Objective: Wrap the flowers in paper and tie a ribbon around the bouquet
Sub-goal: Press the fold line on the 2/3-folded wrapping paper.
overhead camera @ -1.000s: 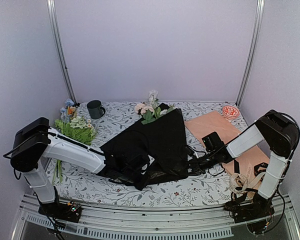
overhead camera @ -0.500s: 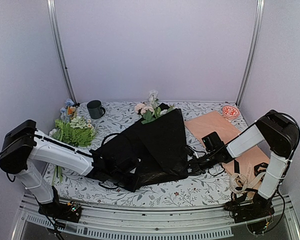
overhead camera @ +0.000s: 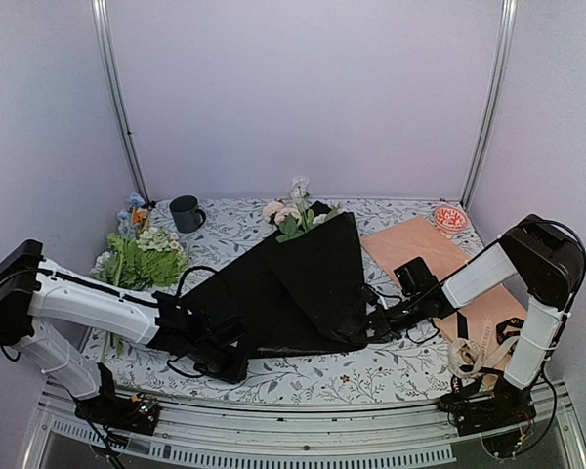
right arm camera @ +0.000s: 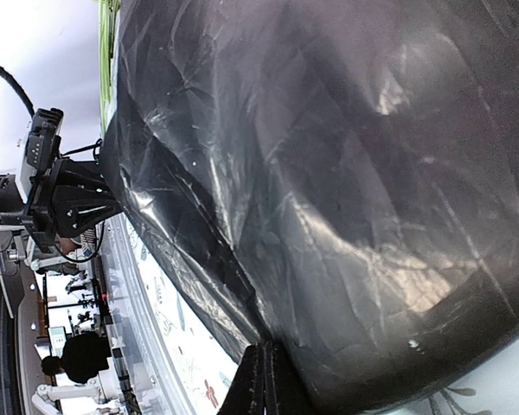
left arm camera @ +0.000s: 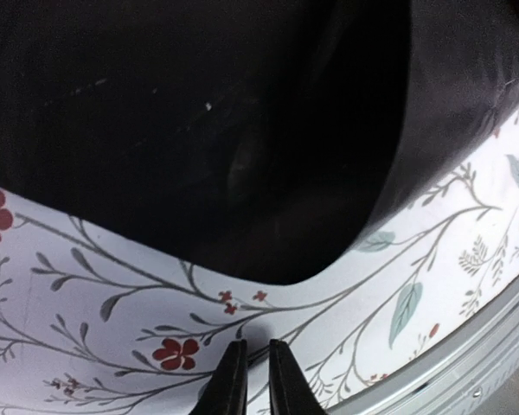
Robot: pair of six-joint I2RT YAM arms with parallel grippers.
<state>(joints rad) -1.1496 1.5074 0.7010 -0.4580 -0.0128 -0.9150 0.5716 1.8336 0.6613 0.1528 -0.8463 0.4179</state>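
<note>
The black paper (overhead camera: 303, 278) lies spread on the floral table, its right part folded over the stems. The flowers (overhead camera: 291, 217), pale pink and white with green leaves, stick out past its far corner. My left gripper (overhead camera: 222, 363) sits at the paper's near-left edge. In the left wrist view its tips (left arm camera: 250, 346) stand a crack apart over bare tablecloth, with the paper's edge (left arm camera: 268, 259) just ahead and nothing between them. My right gripper (right arm camera: 262, 350) is shut on the glossy paper's (right arm camera: 346, 199) near-right edge (overhead camera: 363, 330). The cream ribbon (overhead camera: 477, 354) hangs beside the right arm's base.
A peach-tan sheet (overhead camera: 415, 244) lies right of the paper, with a dark strap (overhead camera: 509, 327) on its near end. A small red dish (overhead camera: 450, 217) is at the back right, a dark mug (overhead camera: 187, 212) at the back left, and a leftover mixed bunch (overhead camera: 137, 256) on the left.
My left gripper has slid left and toward the near edge, coming off the paper. The bunched near-left flap now lies flatter. The right arm has held still.
</note>
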